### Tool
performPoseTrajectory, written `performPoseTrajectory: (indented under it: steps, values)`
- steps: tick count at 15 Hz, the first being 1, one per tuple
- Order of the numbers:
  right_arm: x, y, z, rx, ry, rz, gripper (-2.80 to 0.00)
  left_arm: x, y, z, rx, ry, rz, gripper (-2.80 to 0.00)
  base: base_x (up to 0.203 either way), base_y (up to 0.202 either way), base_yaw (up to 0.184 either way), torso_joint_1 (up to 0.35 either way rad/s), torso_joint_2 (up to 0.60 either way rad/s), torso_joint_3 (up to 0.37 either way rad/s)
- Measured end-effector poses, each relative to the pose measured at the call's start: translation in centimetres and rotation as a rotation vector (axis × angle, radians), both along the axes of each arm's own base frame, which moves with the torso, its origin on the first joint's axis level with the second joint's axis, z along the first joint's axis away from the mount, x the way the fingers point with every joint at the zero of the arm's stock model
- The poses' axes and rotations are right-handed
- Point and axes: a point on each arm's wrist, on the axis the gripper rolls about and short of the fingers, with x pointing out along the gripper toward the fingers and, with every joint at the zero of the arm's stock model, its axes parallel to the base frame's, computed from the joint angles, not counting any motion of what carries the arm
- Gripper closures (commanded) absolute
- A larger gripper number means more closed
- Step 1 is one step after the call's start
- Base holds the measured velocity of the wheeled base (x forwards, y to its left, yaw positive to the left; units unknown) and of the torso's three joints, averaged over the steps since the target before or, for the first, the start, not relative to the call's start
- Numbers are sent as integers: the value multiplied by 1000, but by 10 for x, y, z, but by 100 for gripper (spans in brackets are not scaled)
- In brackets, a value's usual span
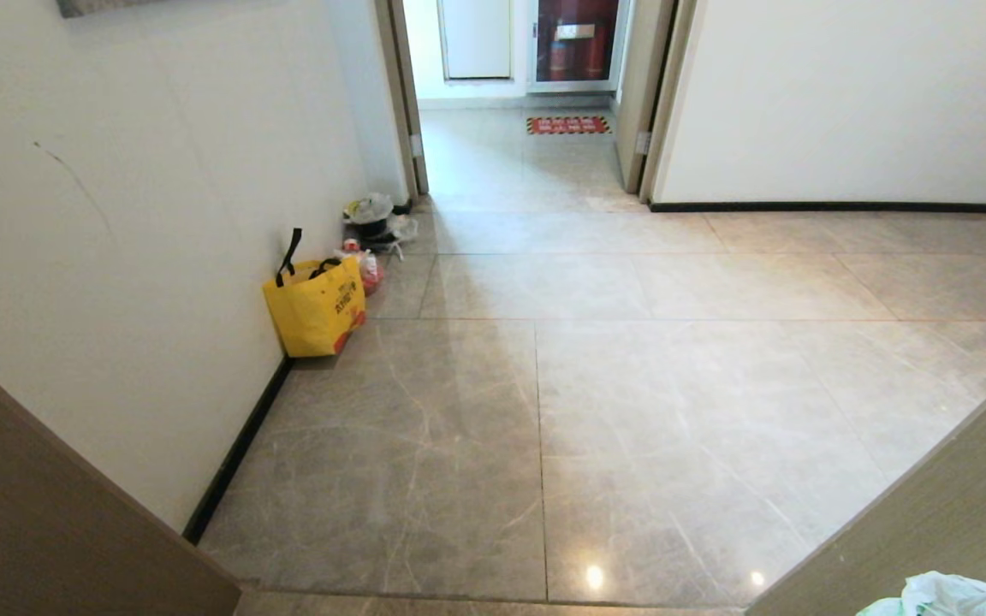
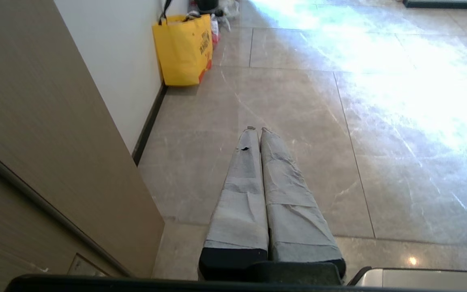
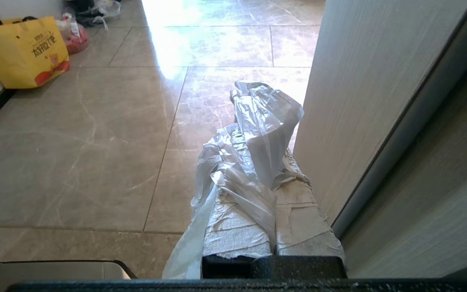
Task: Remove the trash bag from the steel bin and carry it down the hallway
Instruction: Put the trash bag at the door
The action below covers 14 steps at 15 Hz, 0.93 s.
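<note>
The trash bag (image 3: 266,109), thin crinkly white plastic, is draped over my right gripper (image 3: 253,134), which is shut on it; the bag hides the fingertips. A white and green corner of the bag (image 1: 947,599) shows at the bottom right of the head view. My left gripper (image 2: 256,129) is shut with nothing in it, pointing out low over the floor. The hallway (image 1: 630,385), with glossy grey marble-veined tiles, stretches ahead. The steel bin is out of view.
Brown door frame panels stand close on my left (image 1: 48,513) and right (image 1: 929,513). A yellow tote (image 1: 315,304) leans on the left wall, with a red-and-white bag (image 1: 367,267) and a dark container with plastic bags (image 1: 373,224) behind it. A doorway with a red mat (image 1: 568,125) lies ahead.
</note>
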Motion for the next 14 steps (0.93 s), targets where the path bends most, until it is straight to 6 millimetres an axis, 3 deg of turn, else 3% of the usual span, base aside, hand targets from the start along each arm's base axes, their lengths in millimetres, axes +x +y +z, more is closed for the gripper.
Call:
performPoseTrajectory:
  steps: [7,11,14]
  values:
    - [0,0,0,-1,0,0,0,0,0,0,0,0,0,0,0,7,1,0,0,1]
    - [0,0,0,0,0,0,0,0,0,0,2,0,-1,0,72,165,9,0,4,2]
    - [0,0,0,2,0,1,0,0,0,0,1,-1,-1,0,6,25,-1,0,5,0]
